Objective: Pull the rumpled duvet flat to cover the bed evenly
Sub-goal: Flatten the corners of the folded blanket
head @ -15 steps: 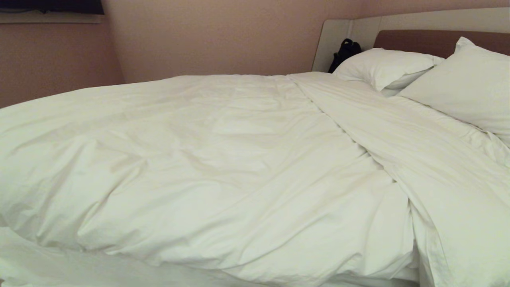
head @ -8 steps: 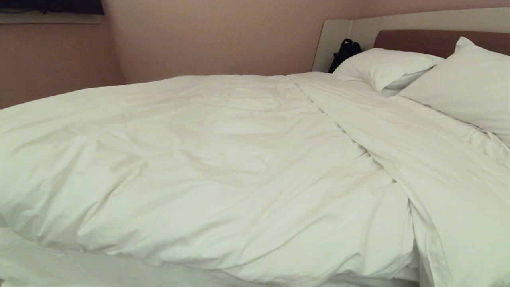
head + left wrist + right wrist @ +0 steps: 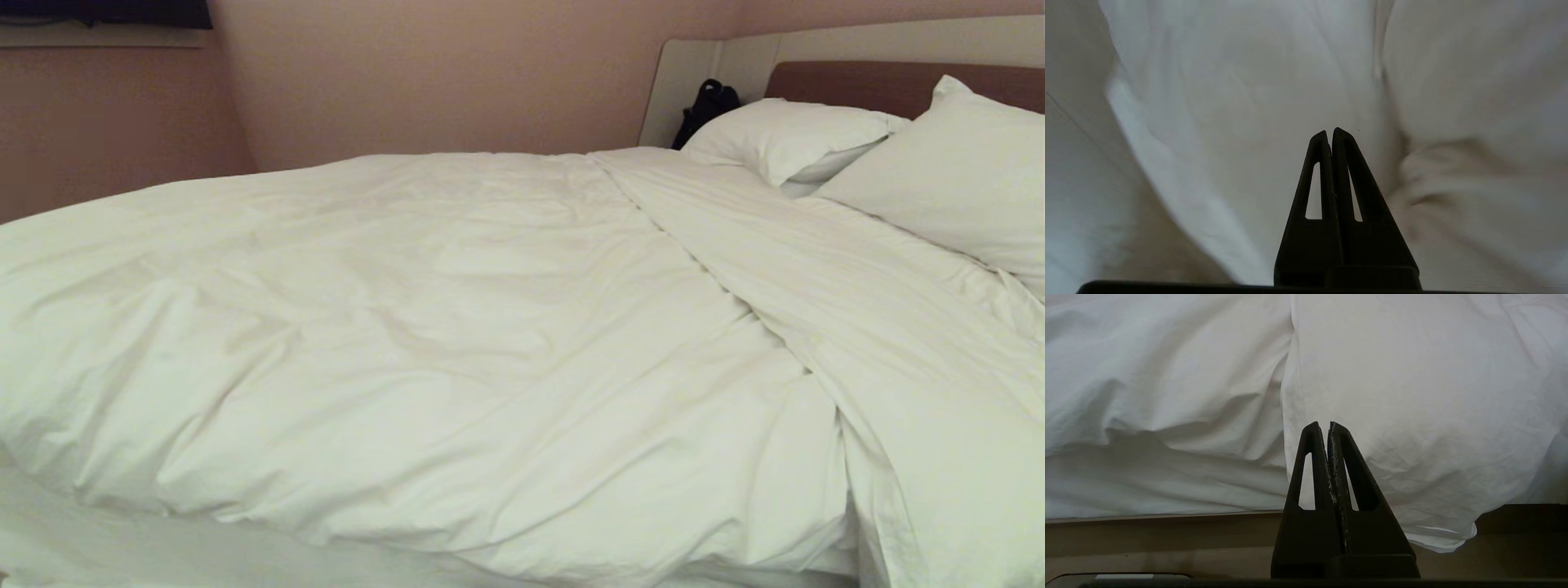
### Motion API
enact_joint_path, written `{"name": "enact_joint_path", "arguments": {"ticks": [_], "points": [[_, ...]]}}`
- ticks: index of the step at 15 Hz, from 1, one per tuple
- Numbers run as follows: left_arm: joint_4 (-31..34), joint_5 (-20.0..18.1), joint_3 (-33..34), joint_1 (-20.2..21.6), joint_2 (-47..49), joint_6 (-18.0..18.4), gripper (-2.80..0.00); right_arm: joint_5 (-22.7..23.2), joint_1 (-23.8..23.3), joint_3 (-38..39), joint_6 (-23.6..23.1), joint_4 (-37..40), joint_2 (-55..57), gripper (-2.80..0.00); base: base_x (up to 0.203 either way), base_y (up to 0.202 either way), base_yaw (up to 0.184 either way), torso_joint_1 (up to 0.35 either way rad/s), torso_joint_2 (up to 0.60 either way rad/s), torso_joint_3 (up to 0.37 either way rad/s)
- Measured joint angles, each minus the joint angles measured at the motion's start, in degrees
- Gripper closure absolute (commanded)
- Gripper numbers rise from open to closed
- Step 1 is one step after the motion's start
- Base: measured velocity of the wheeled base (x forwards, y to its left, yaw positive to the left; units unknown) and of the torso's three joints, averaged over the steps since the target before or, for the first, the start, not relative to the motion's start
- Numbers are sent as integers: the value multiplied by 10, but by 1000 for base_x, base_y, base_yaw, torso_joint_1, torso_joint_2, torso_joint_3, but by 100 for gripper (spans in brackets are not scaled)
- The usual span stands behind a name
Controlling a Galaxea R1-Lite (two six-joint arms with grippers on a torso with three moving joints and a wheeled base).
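Observation:
The white duvet lies creased over most of the bed, whose headboard stands at the far right. A flatter band of the duvet runs across below the pillows. Neither gripper shows in the head view. In the left wrist view my left gripper is shut with nothing between its fingers, pointing at blurred white folds of duvet. In the right wrist view my right gripper is shut and empty, held off the bed's side. There the duvet hangs over the grey-beige base.
Two white pillows lean at the headboard, with a black bag behind them. The fitted sheet shows below the duvet's near left edge. Pinkish walls close in behind the bed.
The duvet's near left edge sits slightly higher over the sheet. The rest of the bed looks the same.

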Motion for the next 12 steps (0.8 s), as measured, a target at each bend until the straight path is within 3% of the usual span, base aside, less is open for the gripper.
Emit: {"name": "enact_joint_path", "arguments": {"ticks": [1,4,7,9,12], "points": [[-11,-14,10,0,1,62,0,0,0,0,0,0,0,0,0,0,0,0,0,0],[-72,-117,47,-3,-1,239,0,0,0,0,0,0,0,0,0,0,0,0,0,0],[-94,-150,89,-18,-8,419,0,0,0,0,0,0,0,0,0,0,0,0,0,0],[-124,-180,104,-40,-11,463,0,0,0,0,0,0,0,0,0,0,0,0,0,0],[-133,-178,106,-64,-2,468,0,0,0,0,0,0,0,0,0,0,0,0,0,0]]}}
